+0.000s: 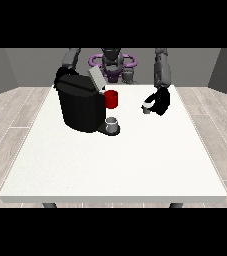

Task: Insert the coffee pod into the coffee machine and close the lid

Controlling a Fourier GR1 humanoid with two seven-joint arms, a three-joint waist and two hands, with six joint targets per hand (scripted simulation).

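A black coffee machine (80, 107) stands on the white table (115, 165), left of the middle. Its grey lid (95, 78) is tilted up and open, with a red part (112, 99) showing beside it. A small grey cup (112, 122) sits on the machine's tray. The hand at the view's right (161, 101) hovers low over the table to the right of the machine, fingers curled round a small pale coffee pod (146, 107). The hand at the view's left (61, 74) is mostly hidden behind the machine's top.
The robot's torso (112, 62) rises behind the table's far edge. The table's front half stretches bare towards the camera. Wooden floor surrounds the table.
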